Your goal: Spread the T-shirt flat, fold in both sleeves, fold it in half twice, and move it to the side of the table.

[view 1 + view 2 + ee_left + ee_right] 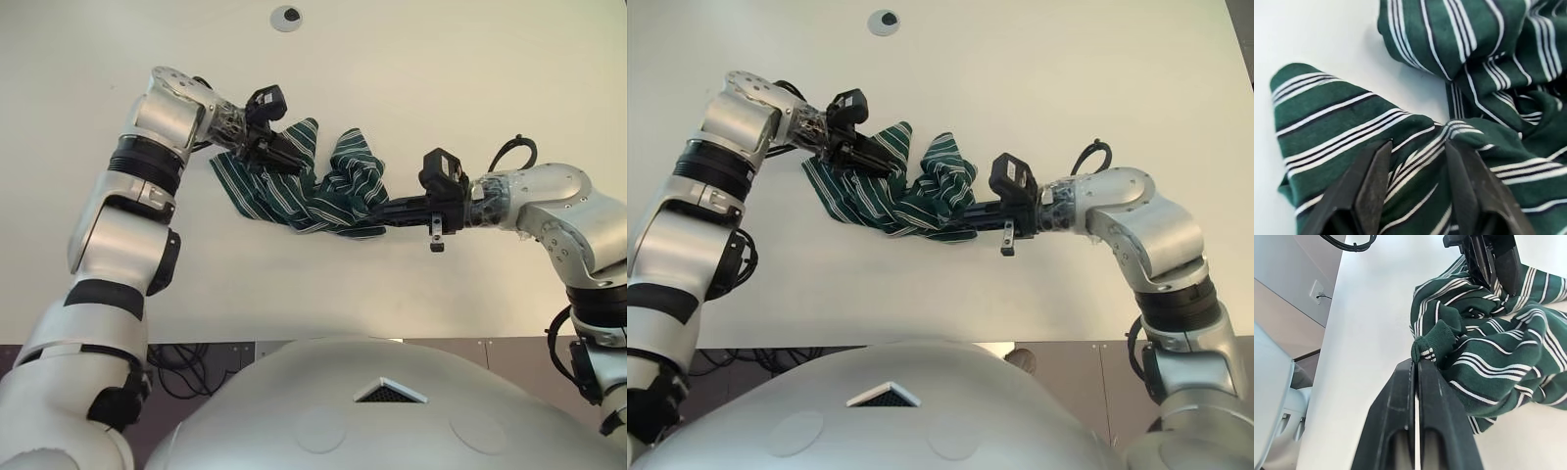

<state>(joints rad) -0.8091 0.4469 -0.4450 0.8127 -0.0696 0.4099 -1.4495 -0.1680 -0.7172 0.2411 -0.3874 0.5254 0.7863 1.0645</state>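
Observation:
A dark green T-shirt (pixel 315 198) with white stripes lies crumpled in a heap on the white table (pixel 451 78). My left gripper (pixel 282 157) rests on the heap's far left part. In the left wrist view its fingers (pixel 1374 181) stand apart, open, with a ridge of striped cloth (pixel 1420 161) between them. My right gripper (pixel 378 217) is at the heap's right edge, low over the table. Seen from the right wrist, the right gripper (pixel 1415 363) is shut, and a ribbed edge (pixel 1432 340) of the T-shirt is pinched at its tips. The left gripper (pixel 1491 254) shows beyond the cloth.
A round grey grommet (pixel 286 18) sits in the table at the far middle. The table's near edge (pixel 196 340) runs close to me, with cables (pixel 186 370) below it. Bare tabletop surrounds the heap on all sides.

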